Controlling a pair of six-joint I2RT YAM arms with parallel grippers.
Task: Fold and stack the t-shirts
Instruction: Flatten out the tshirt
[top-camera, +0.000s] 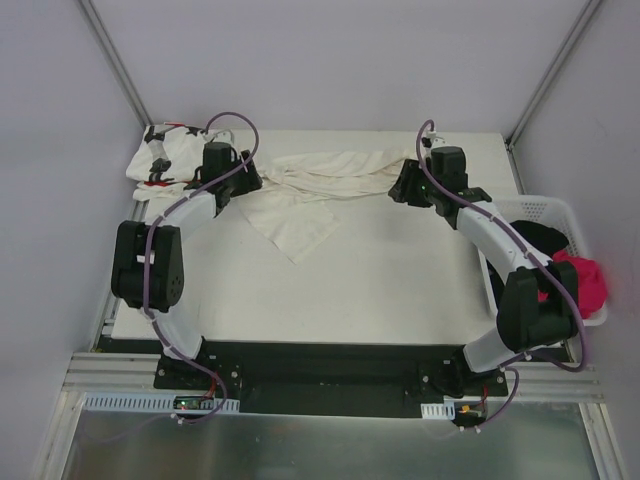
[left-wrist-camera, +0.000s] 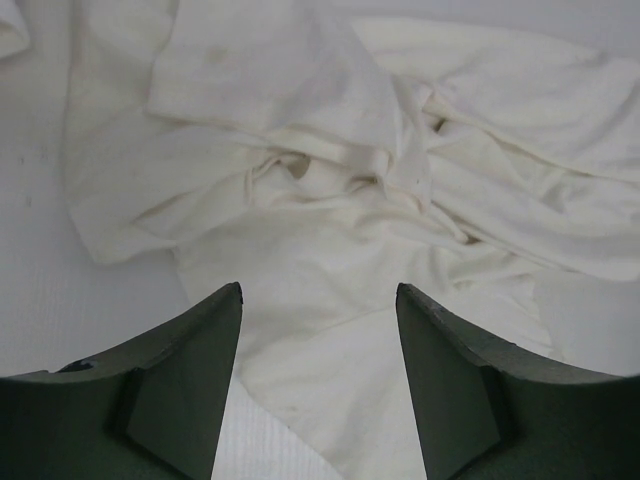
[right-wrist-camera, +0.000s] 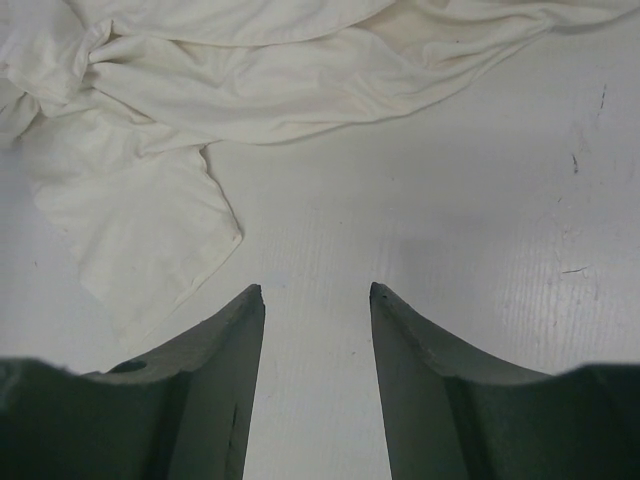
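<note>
Right, both claws stand apart and neither holds anything. My left gripper (left-wrist-camera: 318, 295) hovers over the cream shirt (top-camera: 320, 180), its fingers (left-wrist-camera: 190, 340) spread with crumpled cloth showing between them; I cannot tell whether they touch it. My right gripper (right-wrist-camera: 316, 292) sits over bare table (top-camera: 380, 280), jaws parted, with the shirt's edge just ahead and to the left in its wrist view. From above, the cream shirt lies strung out across the far half of the table between the two grippers, bunched and twisted along its length, with one flap spread toward the middle. The star shirt (top-camera: 165, 155) lies folded at the far left corner, just left of my left gripper. The basket (top-camera: 555, 212) stands at the table's right edge, with black cloth (top-camera: 545, 240) and pink cloth (top-camera: 588, 280) in it.
</note>
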